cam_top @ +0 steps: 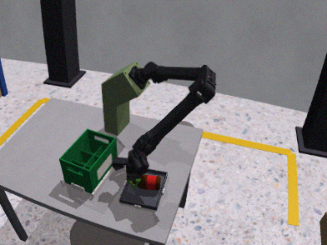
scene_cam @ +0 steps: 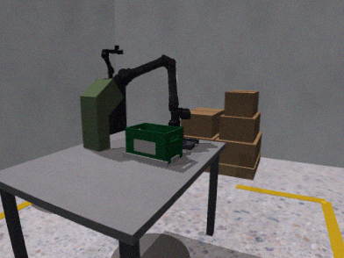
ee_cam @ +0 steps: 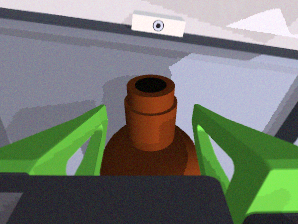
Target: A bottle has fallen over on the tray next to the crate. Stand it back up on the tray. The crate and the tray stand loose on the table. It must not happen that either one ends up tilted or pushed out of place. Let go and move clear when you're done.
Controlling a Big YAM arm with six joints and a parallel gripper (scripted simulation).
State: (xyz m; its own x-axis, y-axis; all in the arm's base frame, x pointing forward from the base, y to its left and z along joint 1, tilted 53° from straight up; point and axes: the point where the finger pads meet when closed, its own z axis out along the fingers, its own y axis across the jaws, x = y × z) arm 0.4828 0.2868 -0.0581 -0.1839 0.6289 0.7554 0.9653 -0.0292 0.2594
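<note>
While the brown bottle lies on its side on the dark tray, to the right of the green crate on the table, the green fingers stand fairly wide, one on each side of its neck, gripping nothing.

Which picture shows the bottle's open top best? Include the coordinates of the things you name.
The wrist view: the dark hole in the bottle (cam_top: 152, 182) (ee_cam: 151, 135) faces us, up close. The top view shows the bottle lying down, its open end hidden. The exterior view shows no bottle.
</note>
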